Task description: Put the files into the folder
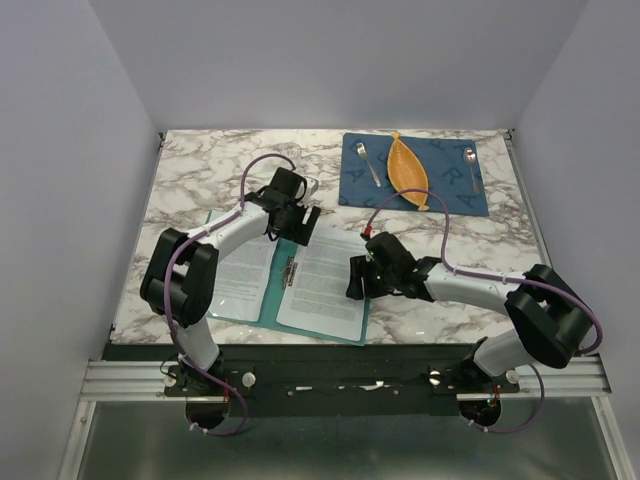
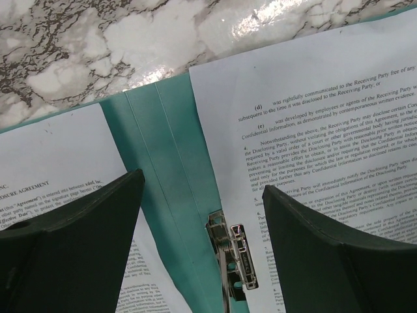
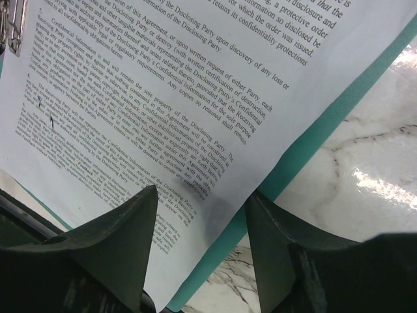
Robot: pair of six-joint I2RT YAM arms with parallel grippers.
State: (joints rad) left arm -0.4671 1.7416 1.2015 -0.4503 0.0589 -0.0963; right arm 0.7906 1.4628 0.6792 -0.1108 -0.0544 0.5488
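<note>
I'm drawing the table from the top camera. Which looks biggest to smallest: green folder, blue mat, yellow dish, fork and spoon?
1. The green folder, lying open.
2. The blue mat, though it sits farther away.
3. The yellow dish.
4. The left fork and right spoon, which look alike in size.

Top view: the left arm (image 1: 225, 238) covers the upper spine of the folder (image 1: 266, 305) and part of the files (image 1: 325, 285), whose print is too small to read. Left wrist view: the clip (image 2: 231, 257) is cut by the lower edge; fingers (image 2: 85, 248) of the left gripper (image 2: 203, 182) mask the lower text. Right wrist view: the clip is cropped at the upper-left corner; fingers (image 3: 117, 254) of the right gripper (image 3: 202, 192) hide the sheet's near corner.
</note>
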